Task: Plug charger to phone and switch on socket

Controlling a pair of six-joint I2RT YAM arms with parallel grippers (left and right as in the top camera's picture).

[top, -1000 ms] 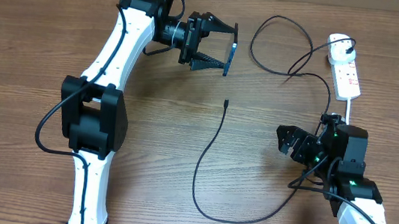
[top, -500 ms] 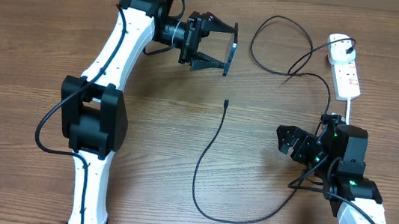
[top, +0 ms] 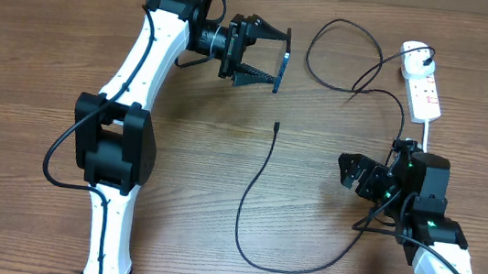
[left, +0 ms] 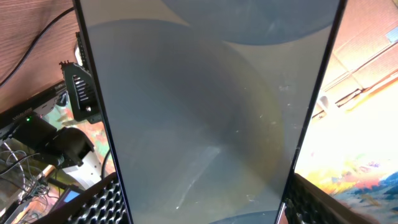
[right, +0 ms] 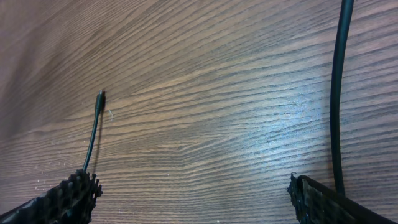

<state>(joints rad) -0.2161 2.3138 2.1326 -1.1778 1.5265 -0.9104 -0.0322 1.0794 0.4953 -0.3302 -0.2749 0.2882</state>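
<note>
Phone clamped up top, cable tip lying loose.
Lower right, the right gripper [top: 347, 175] sits spread open, holding nothing. The charger [top: 257, 180] loops through mid-frame, its tip bare on the table [top: 50, 60]. Upper centre, the left gripper [top: 279, 61] pinches the phone [top: 281, 75] on edge, glass dull grey-blue. The socket [top: 424, 88] lies upper right.

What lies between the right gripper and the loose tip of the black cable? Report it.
Only bare wooden table: the overhead view shows nothing between the right gripper and the cable tip, and the right wrist view shows the same bare wood.
</note>
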